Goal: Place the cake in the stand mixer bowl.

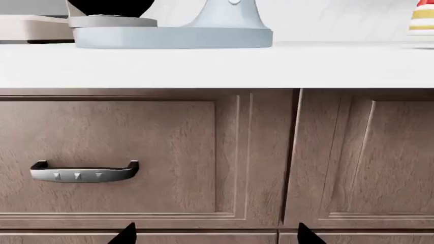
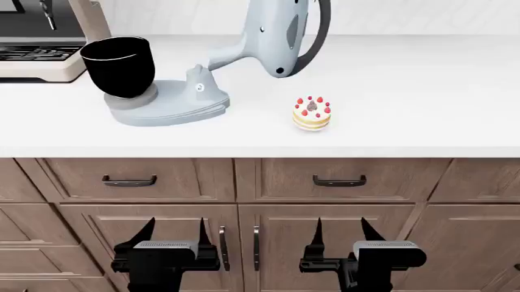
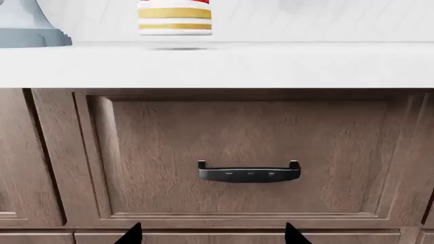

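The cake [image 2: 312,113] stands on the white counter, right of the mixer; its layered side shows in the right wrist view [image 3: 175,19] and at the edge of the left wrist view [image 1: 422,19]. The stand mixer bowl [image 2: 119,66], glossy black, sits on the grey mixer base at the counter's left [image 1: 112,7]. My left gripper [image 2: 173,234] and right gripper [image 2: 340,234] hang low in front of the cabinet doors, below the counter, both open and empty. Only the fingertips [image 1: 125,235] [image 3: 132,235] show in the wrist views.
The grey mixer's tilted head [image 2: 281,36] hangs over the counter between bowl and cake. A beige coffee machine [image 2: 36,36] stands at the far left. Wooden drawers with dark handles [image 2: 340,181] [image 2: 129,180] run under the white counter [image 2: 422,103].
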You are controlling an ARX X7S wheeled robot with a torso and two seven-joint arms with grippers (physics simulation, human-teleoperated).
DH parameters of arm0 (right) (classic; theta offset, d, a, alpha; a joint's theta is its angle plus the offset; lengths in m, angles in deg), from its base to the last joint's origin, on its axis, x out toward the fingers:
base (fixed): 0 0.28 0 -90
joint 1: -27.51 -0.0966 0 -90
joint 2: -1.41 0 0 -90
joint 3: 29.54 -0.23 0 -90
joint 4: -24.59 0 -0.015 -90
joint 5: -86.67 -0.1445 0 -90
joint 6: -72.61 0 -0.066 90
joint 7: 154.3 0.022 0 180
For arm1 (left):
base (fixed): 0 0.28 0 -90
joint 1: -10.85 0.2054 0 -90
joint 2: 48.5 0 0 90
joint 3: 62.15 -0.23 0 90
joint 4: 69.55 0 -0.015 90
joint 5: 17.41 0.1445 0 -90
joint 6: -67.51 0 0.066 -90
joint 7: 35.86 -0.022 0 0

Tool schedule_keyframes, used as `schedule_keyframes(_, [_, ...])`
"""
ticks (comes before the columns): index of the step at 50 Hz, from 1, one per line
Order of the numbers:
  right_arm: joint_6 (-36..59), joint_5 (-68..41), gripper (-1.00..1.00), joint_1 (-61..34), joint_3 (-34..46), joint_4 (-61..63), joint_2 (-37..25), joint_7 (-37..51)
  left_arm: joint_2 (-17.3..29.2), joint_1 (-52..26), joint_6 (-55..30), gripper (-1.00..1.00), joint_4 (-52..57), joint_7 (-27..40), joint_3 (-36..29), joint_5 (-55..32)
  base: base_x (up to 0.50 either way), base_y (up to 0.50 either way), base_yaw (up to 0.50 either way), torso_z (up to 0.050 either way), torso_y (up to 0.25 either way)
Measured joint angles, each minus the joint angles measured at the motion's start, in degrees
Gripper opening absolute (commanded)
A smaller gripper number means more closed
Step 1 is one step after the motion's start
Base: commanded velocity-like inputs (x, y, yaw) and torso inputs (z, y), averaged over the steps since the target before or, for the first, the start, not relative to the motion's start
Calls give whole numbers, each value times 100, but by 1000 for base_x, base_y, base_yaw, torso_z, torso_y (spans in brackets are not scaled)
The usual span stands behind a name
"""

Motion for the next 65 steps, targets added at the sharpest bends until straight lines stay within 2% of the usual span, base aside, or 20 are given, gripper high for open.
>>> schedule_keyframes(11, [170, -161, 100, -24, 97, 35, -119, 197, 129, 38, -22, 100, 70, 85, -145, -176, 0, 0, 0, 31, 0])
schedule_keyframes(29, [253, -287, 100, -48, 327, -42, -311, 552, 339, 93, -48, 100, 187, 295, -357, -400, 26, 493, 0, 50, 0])
schedule_keyframes(33, [441, -295, 100, -56, 383, 107, -359, 607, 412, 104, -224, 100, 368, 318, -397, -457, 0, 0, 0, 50, 0])
schedule_keyframes(38, [1345, -409, 100, -110, 365, 946, -532, 629, 614, -18, -1361, 100, 1329, 351, -389, -761, 0, 0, 0, 50, 0])
schedule_keyframes(41, [2124, -448, 100, -224, 360, 1683, -691, 666, 781, -326, -2547, 100, 2169, 397, -301, -1069, 0, 0, 0, 50, 0])
schedule_keyframes(45, [3349, -578, 100, -513, 229, 2734, -874, 673, 871, -991, -4398, 100, 3242, 423, 128, -1630, 0, 0, 0, 50, 0])
schedule_keyframes(49, [4720, -870, 100, -946, -20, 3762, -1027, 639, 1033, -1639, -5911, 100, 3993, 862, 671, -2636, 0, 0, 0, 50, 0])
schedule_keyframes(53, [5923, -1916, 100, -1417, -399, 4501, -1343, 1083, 1454, -2255, -6823, 100, 4178, 2247, 1066, -4427, 0, 0, 0, 44, 0])
schedule_keyframes(59, [7286, -4200, 100, -2136, -1137, 4997, -1875, 2228, 2416, -3067, -7148, 100, 4154, 4399, 998, -7678, 0, 0, 0, 0, 0])
schedule_keyframes(65, [8005, -6576, 100, -2867, -1397, 4700, -2677, 3400, 3423, -3895, -7285, 100, 3914, 5626, 623, -10043, 0, 0, 0, 0, 0])
